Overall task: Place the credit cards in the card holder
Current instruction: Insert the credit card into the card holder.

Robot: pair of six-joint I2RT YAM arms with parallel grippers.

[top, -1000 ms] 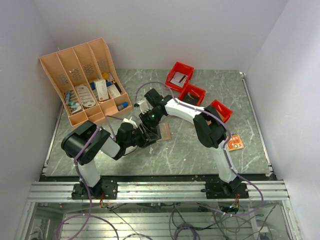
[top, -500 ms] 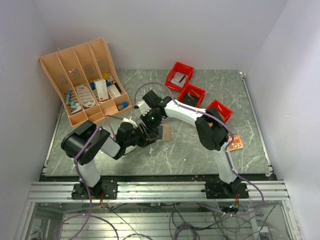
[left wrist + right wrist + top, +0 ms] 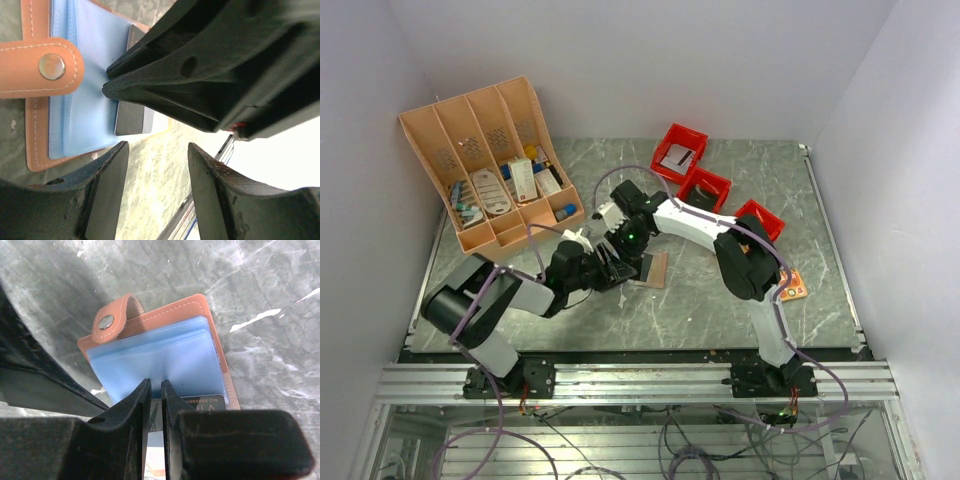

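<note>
Shows a grey-green marbled table top [image 3: 700, 300] veined with white, filling the middle of the overhead view. Stands boxed in by plain, pale lilac-white walls: back wall [image 3: 650, 60] at 12 o'clock, left wall [image 3: 360, 200] at 9, right wall [image 3: 910, 200] at 3. Ends at 6 o'clock in ribbed aluminium rails [image 3: 640, 382], with a tangle of cables [image 3: 670, 440] below. Lies under soft, even light, with faint shadows.

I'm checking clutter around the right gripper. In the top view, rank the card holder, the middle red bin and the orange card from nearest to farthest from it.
1. card holder, just beside the right gripper.
2. middle red bin, farther back and to the right.
3. orange card, far right of the table.
</note>
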